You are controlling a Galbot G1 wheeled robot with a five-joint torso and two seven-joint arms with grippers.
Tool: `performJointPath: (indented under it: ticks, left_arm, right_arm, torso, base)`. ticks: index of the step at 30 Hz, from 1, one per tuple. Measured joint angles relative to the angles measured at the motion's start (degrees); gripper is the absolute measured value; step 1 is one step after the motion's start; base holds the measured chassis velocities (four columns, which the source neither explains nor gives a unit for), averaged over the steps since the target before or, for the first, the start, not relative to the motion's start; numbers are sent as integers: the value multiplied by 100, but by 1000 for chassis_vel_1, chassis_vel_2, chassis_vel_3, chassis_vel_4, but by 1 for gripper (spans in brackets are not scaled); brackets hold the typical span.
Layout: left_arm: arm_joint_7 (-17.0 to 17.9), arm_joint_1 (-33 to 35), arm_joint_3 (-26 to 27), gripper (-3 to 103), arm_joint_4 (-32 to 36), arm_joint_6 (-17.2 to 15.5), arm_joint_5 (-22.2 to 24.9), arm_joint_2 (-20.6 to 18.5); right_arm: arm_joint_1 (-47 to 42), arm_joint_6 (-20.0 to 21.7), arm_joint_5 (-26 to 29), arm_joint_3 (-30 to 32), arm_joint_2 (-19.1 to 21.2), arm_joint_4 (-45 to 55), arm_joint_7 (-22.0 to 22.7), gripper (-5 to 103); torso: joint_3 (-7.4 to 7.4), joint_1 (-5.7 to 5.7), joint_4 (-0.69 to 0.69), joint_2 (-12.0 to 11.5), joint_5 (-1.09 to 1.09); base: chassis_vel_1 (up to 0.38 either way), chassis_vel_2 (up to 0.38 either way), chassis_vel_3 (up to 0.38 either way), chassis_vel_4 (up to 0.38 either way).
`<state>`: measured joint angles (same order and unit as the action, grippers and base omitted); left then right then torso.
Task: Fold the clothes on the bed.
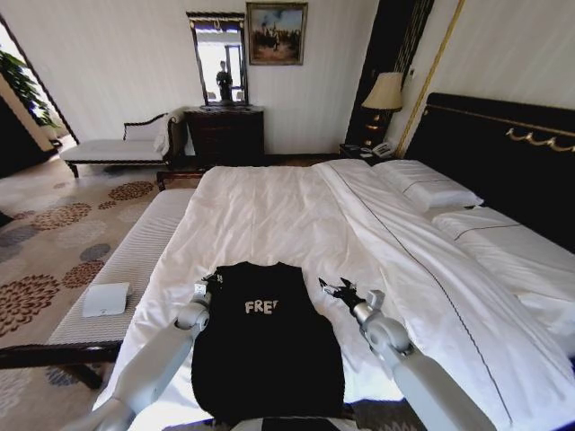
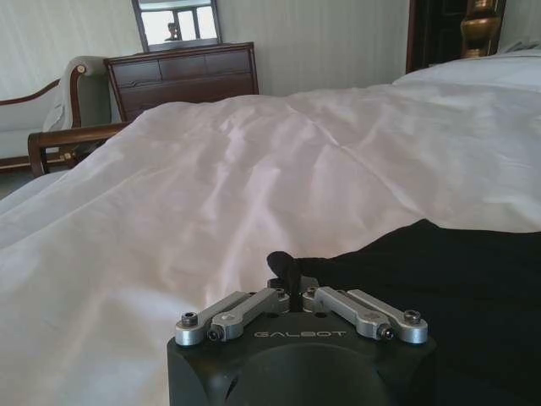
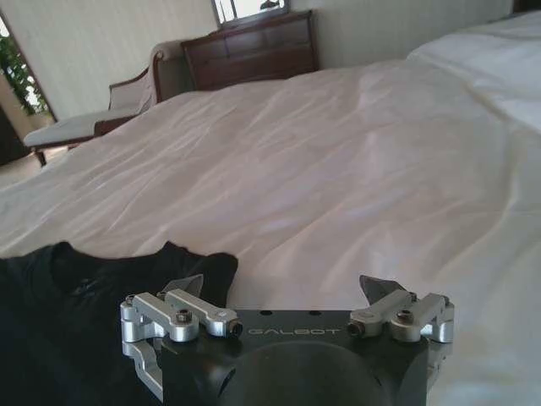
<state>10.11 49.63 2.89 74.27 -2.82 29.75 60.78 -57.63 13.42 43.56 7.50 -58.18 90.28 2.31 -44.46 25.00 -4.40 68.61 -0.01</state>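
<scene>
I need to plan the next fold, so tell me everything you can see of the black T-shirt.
The black T-shirt is soft, dark fabric with white "FREE" lettering on the chest. It lies flat and face up on the bed's white sheet near the foot edge, collar toward the dresser, sides apparently tucked in. The left end effector is shut on a pinch of fabric at its left shoulder. The right end effector is open over the sheet beside its right shoulder, not touching it.

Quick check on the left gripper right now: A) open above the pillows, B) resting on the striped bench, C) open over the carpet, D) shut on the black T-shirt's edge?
D: in the left wrist view, the left gripper is closed with a pinch of the black T-shirt fabric between its tips.
</scene>
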Motion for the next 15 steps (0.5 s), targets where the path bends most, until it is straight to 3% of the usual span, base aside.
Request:
performJointPath:
  ticks: [3,7,15]
  left_arm:
    - [-20,-10,-16,2,-39,21,0,5]
    - [-21,7,-25,2,-60,23,8,29]
    - [-27,-12,-82,2,-52,23,61,14]
  right_arm:
    - [336,-18,-35,-323,-165,-436,-71,100]
    - [761,-82,-19,-577,-816,-1021,-89,100]
    - [992,-47,353,-523,-1031,-1348,-69,100]
  torso:
    - [0,0,-2,0,0]
    - [0,0,0,0,1]
    - [1,-1,-2,0,0]
  base:
    - [0,0,0,0]
    - [0,0,0,0]
    - [0,0,0,0]
